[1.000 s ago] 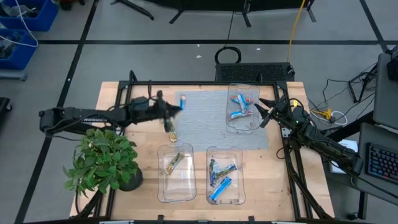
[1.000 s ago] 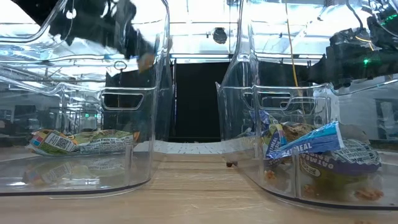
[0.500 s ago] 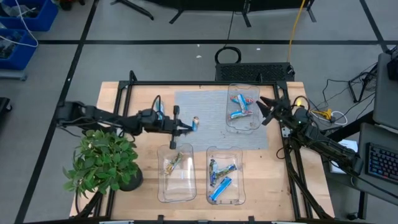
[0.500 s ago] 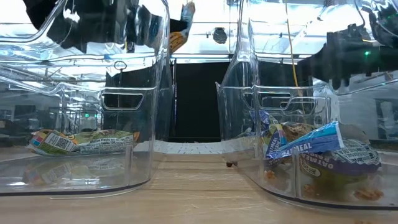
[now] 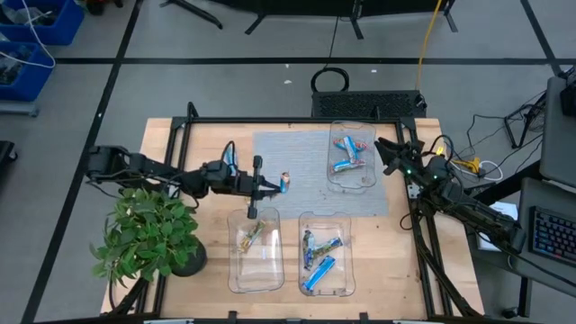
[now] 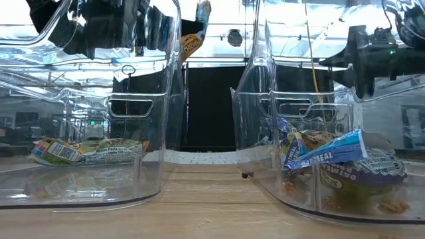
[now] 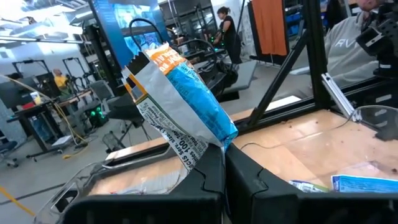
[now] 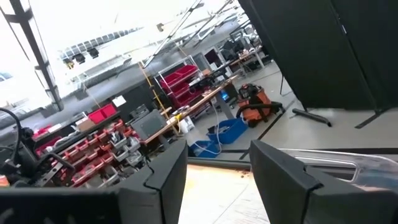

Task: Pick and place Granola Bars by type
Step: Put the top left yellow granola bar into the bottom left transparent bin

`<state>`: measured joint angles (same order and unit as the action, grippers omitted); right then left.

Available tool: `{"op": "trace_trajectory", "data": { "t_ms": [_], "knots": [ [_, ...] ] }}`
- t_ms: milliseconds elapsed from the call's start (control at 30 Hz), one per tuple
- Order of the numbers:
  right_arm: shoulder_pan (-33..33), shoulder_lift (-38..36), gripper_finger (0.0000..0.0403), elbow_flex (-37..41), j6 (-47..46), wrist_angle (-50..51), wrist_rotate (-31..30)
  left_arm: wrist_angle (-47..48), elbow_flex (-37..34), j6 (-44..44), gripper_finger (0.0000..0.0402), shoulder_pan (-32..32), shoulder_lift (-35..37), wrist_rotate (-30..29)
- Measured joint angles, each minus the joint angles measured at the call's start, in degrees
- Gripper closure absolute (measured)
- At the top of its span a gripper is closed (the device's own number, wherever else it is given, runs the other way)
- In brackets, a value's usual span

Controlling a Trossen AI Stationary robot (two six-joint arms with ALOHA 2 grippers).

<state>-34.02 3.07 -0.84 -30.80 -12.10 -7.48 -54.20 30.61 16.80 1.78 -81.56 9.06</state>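
High view: my left tool [image 5: 274, 184] sits over the desk [image 5: 171, 144] at the left edge of the grey mat [image 5: 297, 171], fingers clamped on a bar [image 5: 284, 181] with blue and orange on its wrapper. It's held just beyond the near-left tray [image 5: 255, 245], which has one tan bar [image 5: 251, 234] in it. Near-right tray [image 5: 326, 252] holds several blue bars [image 5: 319, 270]. Far tray [image 5: 352, 157] on the mat holds more blue ones [image 5: 345, 165] plus a reddish one. My right tool [image 5: 385, 155] hangs just beside that far tray's right side, fingers apart, holding nothing. Plant [image 5: 148, 234] at the desk's near-left corner.

Low view: two clear trays close to the lens. Left tray [image 6: 86, 99] has the tan bar [image 6: 86, 150] flat on its floor. Right tray [image 6: 319, 133] has blue-wrapped bars [image 6: 325, 154] piled up. The held bar [image 6: 194, 36] is up high between the two trays, above rim level; left arm's dark bulk shows through the left tray wall. Right arm is a dark shape at upper right.

Left wrist view: left tool [image 7: 224, 174] fingers pressed together on the bar [image 7: 180, 106], wrapper sticking up from the pinch, blue with orange top and white print. Blue bar [image 7: 364, 183] lies in a tray nearby. People in the room beyond.

Right wrist view: right tool [image 8: 217, 168] fingers apart, nothing between them; a clear tray edge [image 8: 348, 163] just past one finger.
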Motion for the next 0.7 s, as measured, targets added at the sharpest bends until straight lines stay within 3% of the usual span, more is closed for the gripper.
{"op": "trace_trajectory", "data": {
  "t_ms": [400,467,633,700],
  "knots": [
    [0.0,0.24,0.0234,0.0,0.42,-0.26,-4.18,-0.01,0.0,-0.81,0.0398,-0.11,0.0,0.02],
    [-0.02,0.33,0.0234,0.0,0.08,-0.82,-0.79,0.05,0.0,-0.73,0.0398,-0.11,0.0,0.02],
    [0.11,1.53,0.0234,-0.14,1.08,-12.03,17.55,0.14,0.3,-0.59,0.0398,0.24,0.0,0.14],
    [1.01,3.22,0.0234,-1.12,0.59,-15.71,21.43,0.1,1.08,-1.18,0.0398,0.57,0.0,0.81]
  ]
}}
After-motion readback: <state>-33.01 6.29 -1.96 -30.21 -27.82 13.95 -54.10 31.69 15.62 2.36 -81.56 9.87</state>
